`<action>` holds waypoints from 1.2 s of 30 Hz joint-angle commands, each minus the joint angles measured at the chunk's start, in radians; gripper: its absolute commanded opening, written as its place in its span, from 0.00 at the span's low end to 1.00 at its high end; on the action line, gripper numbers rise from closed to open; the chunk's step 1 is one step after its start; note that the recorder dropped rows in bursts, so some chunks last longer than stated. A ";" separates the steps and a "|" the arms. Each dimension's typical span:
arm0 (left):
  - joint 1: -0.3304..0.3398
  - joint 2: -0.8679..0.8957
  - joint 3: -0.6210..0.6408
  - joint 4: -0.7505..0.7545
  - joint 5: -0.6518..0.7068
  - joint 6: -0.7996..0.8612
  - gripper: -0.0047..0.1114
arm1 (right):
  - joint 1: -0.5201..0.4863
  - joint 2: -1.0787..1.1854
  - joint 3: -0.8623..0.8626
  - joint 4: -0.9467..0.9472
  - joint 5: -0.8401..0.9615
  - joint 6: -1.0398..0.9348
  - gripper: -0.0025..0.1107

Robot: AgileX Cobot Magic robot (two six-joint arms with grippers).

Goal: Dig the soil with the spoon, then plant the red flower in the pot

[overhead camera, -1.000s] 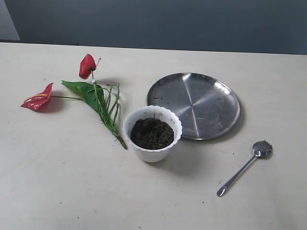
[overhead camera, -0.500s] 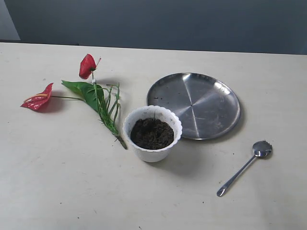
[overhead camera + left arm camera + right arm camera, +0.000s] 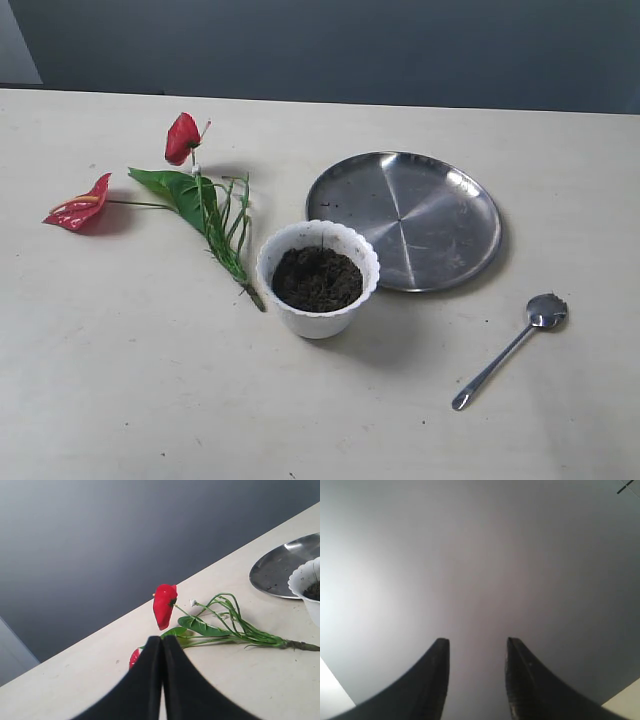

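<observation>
The white scalloped pot (image 3: 318,320) stands mid-table, filled with dark soil (image 3: 317,278). To its left lies the red flower (image 3: 182,137) sprig with green leaves, flat on the table. The silver spoon (image 3: 507,350) lies at the right front, bowl toward the back. Neither arm shows in the exterior view. In the left wrist view my left gripper (image 3: 162,638) is shut with nothing in it, above the table short of the red flower (image 3: 164,606); the pot (image 3: 306,582) shows at the edge. My right gripper (image 3: 475,641) is open and empty, facing a grey wall.
A round steel plate (image 3: 404,218) lies behind and right of the pot; it also shows in the left wrist view as the plate (image 3: 280,566). A dark wall runs along the table's back edge.
</observation>
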 commanded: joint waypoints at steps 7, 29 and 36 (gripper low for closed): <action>-0.007 -0.005 -0.002 -0.008 -0.011 -0.006 0.05 | -0.003 -0.003 0.002 0.000 -0.185 0.031 0.35; -0.007 -0.005 -0.002 -0.008 -0.014 -0.006 0.05 | -0.003 1.008 -0.724 -0.081 1.151 -0.494 0.14; -0.007 -0.005 -0.002 -0.008 -0.014 -0.006 0.05 | -0.003 1.304 -0.732 -0.061 1.154 -0.404 0.14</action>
